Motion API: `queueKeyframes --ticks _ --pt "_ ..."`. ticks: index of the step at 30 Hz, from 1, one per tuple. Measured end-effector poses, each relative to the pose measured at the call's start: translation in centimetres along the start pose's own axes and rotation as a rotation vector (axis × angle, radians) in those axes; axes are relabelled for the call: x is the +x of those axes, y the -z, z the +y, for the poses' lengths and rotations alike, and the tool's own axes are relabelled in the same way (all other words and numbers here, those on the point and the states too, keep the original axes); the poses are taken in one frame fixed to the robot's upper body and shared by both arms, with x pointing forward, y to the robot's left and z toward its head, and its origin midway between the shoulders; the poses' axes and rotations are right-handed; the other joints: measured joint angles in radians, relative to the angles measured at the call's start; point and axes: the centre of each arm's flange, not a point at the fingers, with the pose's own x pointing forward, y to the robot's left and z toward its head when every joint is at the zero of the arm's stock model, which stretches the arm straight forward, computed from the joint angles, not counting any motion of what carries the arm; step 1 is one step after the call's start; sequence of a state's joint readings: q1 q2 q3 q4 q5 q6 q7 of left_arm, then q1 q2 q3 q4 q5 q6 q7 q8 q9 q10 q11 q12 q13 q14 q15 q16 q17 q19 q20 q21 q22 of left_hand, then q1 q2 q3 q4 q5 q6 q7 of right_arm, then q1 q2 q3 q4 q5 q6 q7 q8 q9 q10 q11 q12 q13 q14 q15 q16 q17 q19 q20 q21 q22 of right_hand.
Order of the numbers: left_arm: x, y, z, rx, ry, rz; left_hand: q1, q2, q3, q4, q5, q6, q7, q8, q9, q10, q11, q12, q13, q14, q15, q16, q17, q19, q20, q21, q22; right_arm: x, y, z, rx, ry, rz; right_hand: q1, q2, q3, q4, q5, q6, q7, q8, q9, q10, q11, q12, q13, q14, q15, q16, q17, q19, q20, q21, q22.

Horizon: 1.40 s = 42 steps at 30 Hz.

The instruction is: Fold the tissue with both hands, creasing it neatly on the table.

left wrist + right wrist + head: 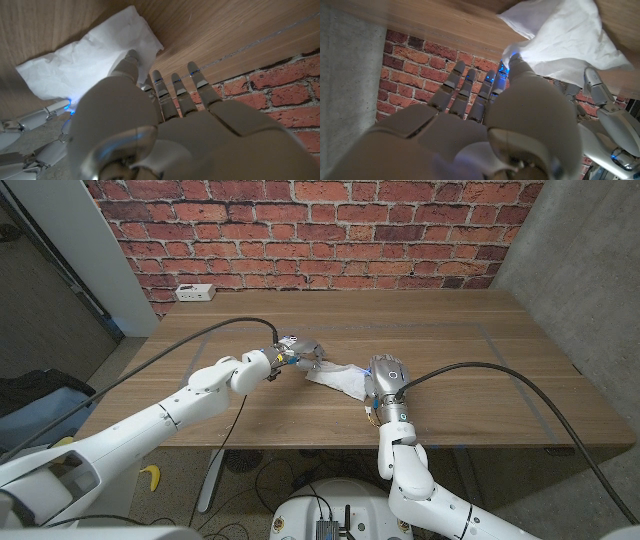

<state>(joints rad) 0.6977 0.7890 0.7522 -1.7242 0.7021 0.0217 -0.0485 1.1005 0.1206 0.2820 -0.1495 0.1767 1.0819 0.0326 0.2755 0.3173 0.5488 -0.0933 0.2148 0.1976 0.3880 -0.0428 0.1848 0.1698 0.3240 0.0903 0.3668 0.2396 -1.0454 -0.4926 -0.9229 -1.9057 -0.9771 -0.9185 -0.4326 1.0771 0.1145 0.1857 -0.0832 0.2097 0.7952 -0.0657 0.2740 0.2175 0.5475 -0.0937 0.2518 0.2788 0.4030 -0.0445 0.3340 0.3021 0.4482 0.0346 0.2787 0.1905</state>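
No readable brand, label or writing anywhere in the frames.

Left hand point(298, 352): centre of the head frame, slightly left, at the left edge of the tissue point(338, 377). In the left wrist frame point(150, 130), thumb tip pressed onto the white sheet point(85, 65); remaining fingers point(177, 92) extended and spread past the sheet's edge over bare wood. Firm pinch or mere contact: cannot tell.

Right hand point(386, 377): centre of the head frame, slightly right, back facing up, touching the right edge of the tissue. In the right wrist frame point(485, 125), thumb tip buried in a raised fold of the sheet point(565, 40), index fingertip at the paper beside it; other fingers point(465, 90) extended, apart, clear of the paper. Grip versus plain touch: cannot tell.

Tissue: white, crumpled, between both hands above the table point(460, 330), middle of the head frame.

Table: wooden planks, thin taped outline on the surface. White socket strip point(194, 292) at the upper left corner of the tabletop.

Room: red brick wall point(320, 230) across the top of the frame, grey concrete panel point(580, 270) at the right. Black cables point(520, 380) running along both arms.
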Motion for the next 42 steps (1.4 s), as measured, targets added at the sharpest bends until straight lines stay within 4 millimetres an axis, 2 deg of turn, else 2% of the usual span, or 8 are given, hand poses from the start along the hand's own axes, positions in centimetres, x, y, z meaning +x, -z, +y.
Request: queueKeyframes --ticks 2,7,13,20,27,30,35,42 --pt "0.0 -0.1 -0.4 0.016 -0.010 0.006 -0.005 -0.006 -0.004 -0.004 0.000 -0.025 0.013 -0.020 -0.001 -0.018 -0.007 -0.007 0.000 -0.001 0.000 0.000 0.000 -0.007 0.001 0.000 0.000 0.1 0.0 0.0 0.001 -0.002 -0.001 -0.015 -0.007 -0.008 0.001 0.003 -0.065 -0.014 -0.035 -0.007 -0.035 0.006 -0.016 -0.004 -0.008 0.000 -0.010 -0.001 -0.002 0.002 0.000 0.000" --pt "0.0 -0.5 -1.1 0.050 -0.042 0.014 -0.025 -0.038 -0.035 0.002 0.009 -0.347 -0.089 -0.107 -0.044 -0.101 -0.009 -0.019 0.005 -0.030 0.000 0.000 0.005 -0.038 0.005 0.000 -0.001 0.1 0.0 0.1 0.002 -0.008 -0.004 -0.040 -0.011 -0.016 0.001 0.017 -0.210 -0.036 -0.093 -0.017 -0.113 0.013 -0.048 -0.010 -0.035 0.001 -0.031 -0.005 -0.010 0.010 -0.003 0.000" --pt "-0.3 -0.7 -1.6 0.089 -0.098 0.028 -0.037 -0.057 -0.055 0.009 0.020 -0.736 -0.164 -0.118 -0.105 -0.217 -0.012 -0.027 0.005 -0.075 0.001 0.000 0.005 -0.069 0.013 0.008 -0.007 0.2 0.0 0.1 -0.003 -0.015 0.001 -0.050 -0.013 -0.020 0.005 0.023 -0.273 -0.046 -0.097 -0.018 -0.155 0.014 -0.060 -0.012 -0.055 0.001 -0.042 -0.005 -0.018 0.018 -0.009 0.000" --pt "-0.9 -0.9 -1.8 0.117 -0.200 0.044 -0.045 -0.065 -0.064 0.009 0.027 -0.906 -0.199 -0.118 -0.127 -0.291 -0.012 -0.027 0.005 -0.091 0.002 -0.004 0.005 -0.089 0.011 0.008 -0.012 0.2 -0.1 0.0 -0.001 -0.016 0.002 -0.059 -0.014 -0.024 0.009 0.027 -0.280 -0.042 -0.097 -0.018 -0.162 0.010 -0.060 -0.014 -0.057 0.003 -0.047 -0.003 -0.023 0.023 -0.013 0.000" --pt "-1.6 -0.8 -1.6 0.126 -0.314 0.064 -0.074 -0.055 -0.071 0.020 0.032 -0.884 -0.239 -0.090 -0.132 -0.265 -0.012 -0.011 0.005 -0.087 0.005 0.001 0.010 -0.089 0.011 0.014 -0.012 0.2 -0.2 -0.1 0.003 -0.008 0.002 -0.064 -0.009 -0.028 0.013 0.027 -0.280 -0.042 -0.096 -0.021 -0.162 0.010 -0.060 -0.014 -0.057 0.003 -0.047 -0.002 -0.023 0.023 -0.013 0.000" --pt "-1.9 -0.6 -1.5 0.124 -0.338 0.066 -0.089 -0.034 -0.065 0.027 0.032 -0.732 -0.243 -0.046 -0.132 -0.183 -0.011 0.019 0.005 -0.049 0.002 0.008 0.010 -0.066 0.008 0.032 -0.014 0.2 -0.2 -0.2 0.007 0.000 0.003 -0.064 -0.009 -0.028 0.013 0.031 -0.271 -0.034 -0.085 -0.022 -0.158 0.014 -0.053 -0.014 -0.057 0.003 -0.046 0.002 -0.023 0.023 -0.013 0.000" --pt "-2.1 -0.4 -1.3 0.062 -0.320 0.019 -0.130 0.031 -0.035 0.047 0.008 -0.411 -0.154 0.019 -0.131 -0.042 0.007 0.052 0.003 0.025 0.000 0.016 0.010 -0.060 0.004 0.052 -0.015 0.1 -0.2 -0.5 0.023 0.006 0.001 -0.081 0.003 -0.031 0.016 0.031 -0.228 -0.023 -0.071 -0.022 -0.122 0.029 -0.040 -0.019 -0.047 0.002 -0.038 0.004 -0.014 0.024 -0.013 0.000" --pt "-2.2 0.2 -1.0 -0.045 -0.246 -0.057 -0.250 0.065 -0.025 0.125 0.000 -0.313 -0.072 -0.004 -0.136 0.013 0.024 0.056 0.002 0.041 -0.005 0.016 0.012 -0.108 0.023 0.050 -0.014 -0.2 -0.2 -1.0 0.067 -0.004 -0.024 -0.154 0.006 -0.058 0.051 0.031 -0.211 -0.006 -0.066 -0.022 -0.099 0.051 -0.032 -0.019 -0.047 0.002 -0.038 0.012 -0.020 0.038 -0.013 0.000"
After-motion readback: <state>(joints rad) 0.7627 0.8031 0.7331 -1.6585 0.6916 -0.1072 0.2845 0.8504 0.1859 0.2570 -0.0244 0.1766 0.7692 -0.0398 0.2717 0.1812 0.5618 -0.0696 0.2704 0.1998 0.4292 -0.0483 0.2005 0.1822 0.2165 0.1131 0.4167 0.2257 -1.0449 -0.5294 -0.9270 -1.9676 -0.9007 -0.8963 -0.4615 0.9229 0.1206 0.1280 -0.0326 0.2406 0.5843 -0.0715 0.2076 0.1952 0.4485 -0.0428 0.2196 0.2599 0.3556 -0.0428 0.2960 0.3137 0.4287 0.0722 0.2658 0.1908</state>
